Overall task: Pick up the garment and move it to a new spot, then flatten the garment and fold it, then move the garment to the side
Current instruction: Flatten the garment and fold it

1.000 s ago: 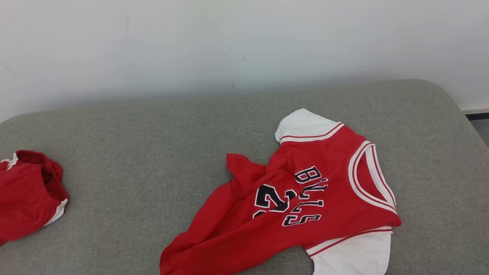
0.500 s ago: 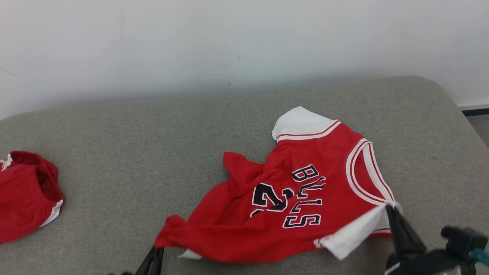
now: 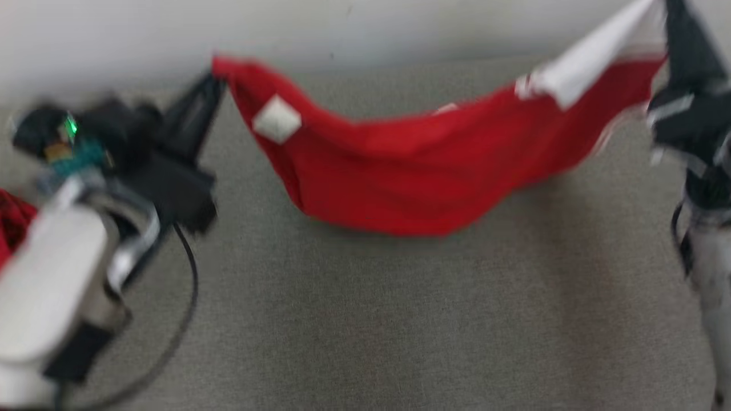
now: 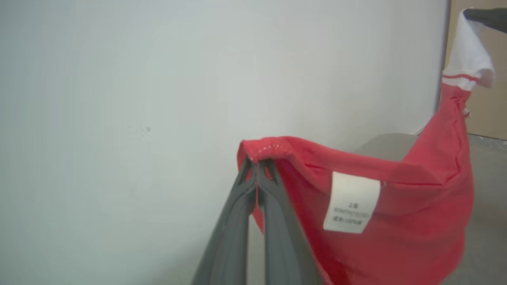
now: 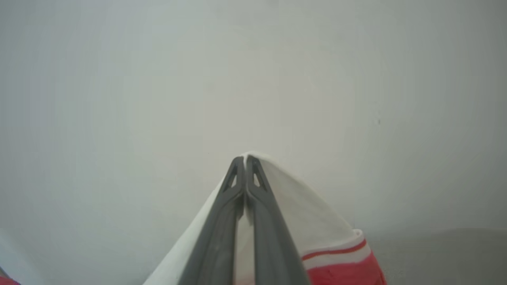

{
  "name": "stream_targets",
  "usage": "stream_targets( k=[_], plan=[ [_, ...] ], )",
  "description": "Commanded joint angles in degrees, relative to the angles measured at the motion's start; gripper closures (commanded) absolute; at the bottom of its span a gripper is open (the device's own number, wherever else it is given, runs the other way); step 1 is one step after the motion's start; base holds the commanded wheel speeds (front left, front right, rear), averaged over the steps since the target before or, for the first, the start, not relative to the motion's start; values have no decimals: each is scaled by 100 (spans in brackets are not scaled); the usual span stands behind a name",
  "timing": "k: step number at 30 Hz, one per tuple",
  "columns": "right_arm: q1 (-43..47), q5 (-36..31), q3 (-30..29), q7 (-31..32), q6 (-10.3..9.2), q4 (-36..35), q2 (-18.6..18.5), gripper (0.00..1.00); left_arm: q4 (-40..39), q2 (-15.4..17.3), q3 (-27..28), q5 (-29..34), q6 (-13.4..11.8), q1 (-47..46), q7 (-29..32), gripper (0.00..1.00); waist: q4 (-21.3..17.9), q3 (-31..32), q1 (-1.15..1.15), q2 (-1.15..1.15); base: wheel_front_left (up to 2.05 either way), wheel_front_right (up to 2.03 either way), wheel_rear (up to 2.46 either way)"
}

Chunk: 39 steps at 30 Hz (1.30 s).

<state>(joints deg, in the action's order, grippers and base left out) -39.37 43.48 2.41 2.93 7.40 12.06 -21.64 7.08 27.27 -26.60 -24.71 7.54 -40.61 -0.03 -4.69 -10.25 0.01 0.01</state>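
Garment (image 3: 411, 177), a red jersey with white sleeves, hangs across the upper half of the head view. It is stretched between the two pincers and sags in the middle, its lowest fold near the centre of the frame over the grey padded surface (image 3: 365, 319). The view is blurred, so I cannot tell whether that fold touches the surface.

The left pincer (image 3: 214, 80), at the upper left of the frame, is closed tight on a red corner of the cloth. A white label (image 3: 277, 119) shows just right of that grip. The right pincer (image 3: 669, 14), in the upper right corner, is clamped on the white sleeve (image 3: 594, 63), which sits higher in the frame than the red corner.

In the left wrist view the left pincer (image 4: 257, 163) has its fingers pressed together, with the stitched red hem pinched between the tips. The garment (image 4: 420, 213) drapes away to the right, its label (image 4: 351, 202) facing the camera. It then rises to the right pincer (image 4: 475, 14) at the top right corner.

In the right wrist view the right pincer (image 5: 245, 160) grips the white sleeve (image 5: 309, 225) between closed tips, with a red-striped band and red cloth at the lower right. A pale wall (image 5: 253, 71) lies behind.

A second red cloth (image 3: 10, 225) lies at the left edge of the head view, beside the pale left forearm (image 3: 45, 285).
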Motion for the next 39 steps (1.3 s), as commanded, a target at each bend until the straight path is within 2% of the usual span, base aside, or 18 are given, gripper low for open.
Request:
stream_targets(
  k=[1,5,8,13,18,24,28,34,39],
  plan=[
    [-596,44,5,146,14,165,-50,100,144,114,-109,-260,-14,-641,171,100,-32,-760,-1,-1,0,0,0],
    [-2467,-19,61,485,14,872,-41,100,770,275,-368,-904,-14,-2526,583,100,-60,-1388,-1,-1,0,0,0],
    [-3812,-125,43,577,14,1536,30,100,1308,173,-321,-1256,-13,-3795,715,100,-86,-1786,-1,-1,0,0,0],
    [-5652,-568,218,414,14,2407,31,100,2091,44,-465,-1255,-13,-5581,704,100,-99,-2254,-1,-1,0,0,0],
    [-6755,-899,364,138,14,3083,38,100,2852,-87,-763,-1229,-14,-6750,406,100,-113,-2430,-1,-1,0,0,0],
    [-7382,-928,556,-21,14,3557,-15,100,3507,-108,-1165,-1405,-13,-7474,130,100,-166,-2606,-1,-1,0,0,0],
    [-7460,-839,718,-65,14,3671,-46,100,3742,-110,-1484,-1654,-13,-7567,-37,100,-162,-2737,-1,-1,0,0,0],
    [-7203,-615,1048,-47,14,3571,-107,100,3882,16,-1858,-2020,-13,-7392,-266,100,-199,-2814,-1,-1,0,0,0],
    [-6581,-147,1349,24,14,3144,-314,100,3680,226,-2117,-2400,-13,-6824,-684,100,-152,-2630,-1,-1,0,0,0]
  ],
)
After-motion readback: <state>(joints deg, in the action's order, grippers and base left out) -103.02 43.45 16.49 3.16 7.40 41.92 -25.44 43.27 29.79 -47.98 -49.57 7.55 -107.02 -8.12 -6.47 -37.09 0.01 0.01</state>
